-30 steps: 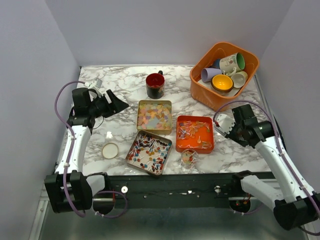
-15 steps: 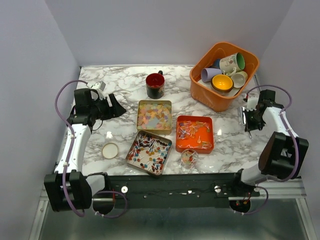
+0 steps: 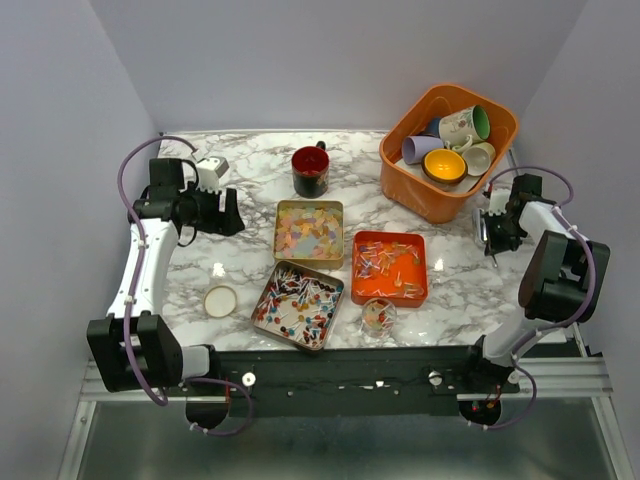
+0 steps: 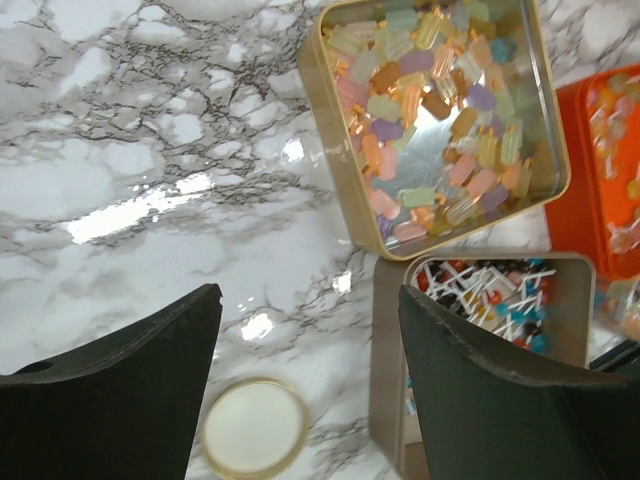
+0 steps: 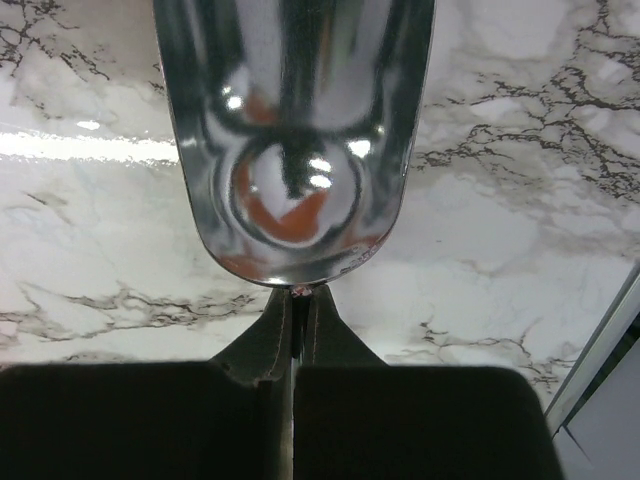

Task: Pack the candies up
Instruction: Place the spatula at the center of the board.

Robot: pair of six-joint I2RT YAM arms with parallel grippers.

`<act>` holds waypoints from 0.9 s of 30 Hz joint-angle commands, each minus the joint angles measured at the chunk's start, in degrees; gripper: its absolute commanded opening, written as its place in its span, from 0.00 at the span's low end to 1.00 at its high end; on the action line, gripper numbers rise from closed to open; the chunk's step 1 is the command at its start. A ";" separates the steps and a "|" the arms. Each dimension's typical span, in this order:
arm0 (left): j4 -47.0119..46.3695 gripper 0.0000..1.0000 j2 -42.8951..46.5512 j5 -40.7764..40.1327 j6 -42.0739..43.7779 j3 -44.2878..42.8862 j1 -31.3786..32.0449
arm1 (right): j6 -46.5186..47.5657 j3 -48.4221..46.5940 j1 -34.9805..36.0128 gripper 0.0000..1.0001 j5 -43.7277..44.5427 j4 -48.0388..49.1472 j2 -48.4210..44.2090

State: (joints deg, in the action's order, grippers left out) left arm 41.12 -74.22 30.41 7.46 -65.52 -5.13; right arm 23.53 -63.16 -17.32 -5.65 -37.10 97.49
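The right gripper [image 5: 296, 310], clamped on a scoop [image 5: 295, 140], has the candies [image 3: 388, 265] to its left; the left gripper [image 4: 310, 300] hangs wide open, empty.

A metal scoop [image 5: 295, 130] hangs near an orange basket [image 3: 418, 200] of mugs [image 3: 461, 126].

A robot lab's test cell, not a home or shop. Plain pale walls [image 3: 70, 110] box in a marble-patterned surface [image 3: 240, 265] on three sides, and what lies beyond them cannot be seen. Two white and black arms [image 3: 138, 270] are bolted to a black rail [image 3: 340, 365] along the near edge, with purple cables [image 3: 121, 185] looping loose from them. The things laid out look like staged props: open tins [image 3: 277, 235] of candies [image 3: 308, 225] and an orange bin [image 3: 405, 185] heaped with mugs [image 3: 446, 166]. The metal framing below the rail is probably a bench mount.
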 commanded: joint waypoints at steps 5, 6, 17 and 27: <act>13.28 0.83 -0.67 -5.62 24.69 0.03 -0.76 | -0.76 -1.27 -0.08 0.16 0.21 3.18 1.91; 13.72 0.83 -0.75 -5.80 25.40 0.21 -0.85 | -0.77 -1.27 -0.08 0.20 -0.15 2.92 1.82; 13.46 0.80 4.69 -2.46 34.00 5.64 15.47 | -1.64 -2.41 -0.08 0.65 -3.48 -1.30 -4.41; 3.71 0.76 -8.55 -6.86 42.98 0.14 28.41 | -1.12 -2.41 -0.08 0.67 -11.05 -9.65 -11.61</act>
State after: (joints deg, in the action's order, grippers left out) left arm 50.94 -76.01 25.93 45.50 -60.51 21.04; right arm 22.55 -64.66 -17.32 -11.51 -41.34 89.12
